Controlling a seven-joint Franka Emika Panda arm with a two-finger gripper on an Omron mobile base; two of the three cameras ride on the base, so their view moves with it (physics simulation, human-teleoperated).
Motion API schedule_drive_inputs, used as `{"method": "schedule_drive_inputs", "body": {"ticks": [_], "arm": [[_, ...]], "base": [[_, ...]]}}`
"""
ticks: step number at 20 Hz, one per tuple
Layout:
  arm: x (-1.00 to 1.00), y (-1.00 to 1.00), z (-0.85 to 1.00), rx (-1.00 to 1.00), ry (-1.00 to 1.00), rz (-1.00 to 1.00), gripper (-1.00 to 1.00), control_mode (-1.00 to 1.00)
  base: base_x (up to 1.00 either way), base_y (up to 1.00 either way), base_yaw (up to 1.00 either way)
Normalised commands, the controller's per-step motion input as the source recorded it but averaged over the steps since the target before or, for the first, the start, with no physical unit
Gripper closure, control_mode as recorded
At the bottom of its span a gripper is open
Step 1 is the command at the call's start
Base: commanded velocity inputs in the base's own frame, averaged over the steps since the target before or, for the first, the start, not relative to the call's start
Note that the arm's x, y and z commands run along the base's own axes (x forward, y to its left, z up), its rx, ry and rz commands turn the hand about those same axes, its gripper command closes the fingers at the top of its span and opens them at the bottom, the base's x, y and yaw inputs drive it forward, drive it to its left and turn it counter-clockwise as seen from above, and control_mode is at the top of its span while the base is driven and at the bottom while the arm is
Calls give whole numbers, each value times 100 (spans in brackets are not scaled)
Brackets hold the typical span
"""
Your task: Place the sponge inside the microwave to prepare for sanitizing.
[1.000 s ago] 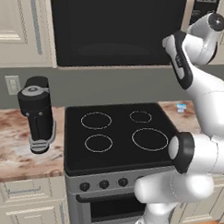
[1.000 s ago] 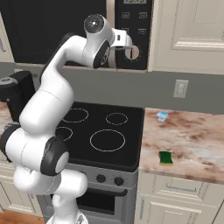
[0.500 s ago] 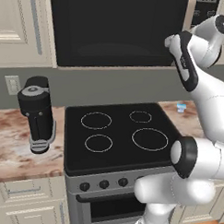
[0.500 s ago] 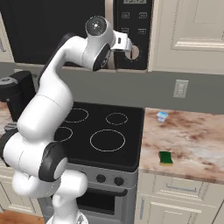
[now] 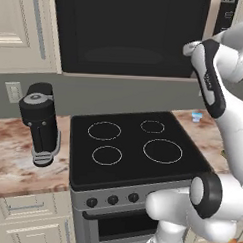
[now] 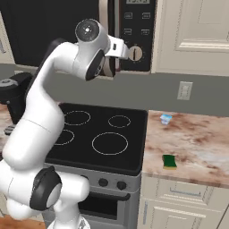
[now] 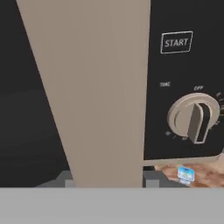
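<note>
My tool (image 6: pixel 117 59) was clamped on the microwave's handle (image 7: pixel 94 87); the sponge (image 6: pixel 169 161), near the surface's front edge, looked light, squashy, best pinched across its sides.

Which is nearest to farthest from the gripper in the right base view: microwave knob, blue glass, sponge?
1. Microwave knob: just right of the gripper, on the black panel.
2. Blue glass: below and right, at the back of the counter.
3. Sponge: lowest, near the counter's front edge.

Glossy white rounded arm (image 6: pixel 40 120) segments with dark joints.
</note>
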Motion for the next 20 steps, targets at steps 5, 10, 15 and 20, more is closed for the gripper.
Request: {"method": "schedule_drive_inputs", "body": {"ticks": [5,10,15,20], "arm": [[-73,3,11,1,0,0,100,-100],[-69,4,16,0,0,0,100,-100],[-66,4,18,3,0,0,100,-100],[-61,10,18,7,0,4,100,-100]], "base": [[0,0,0],[0,0,0],[0,0,0],[0,0,0]]}}
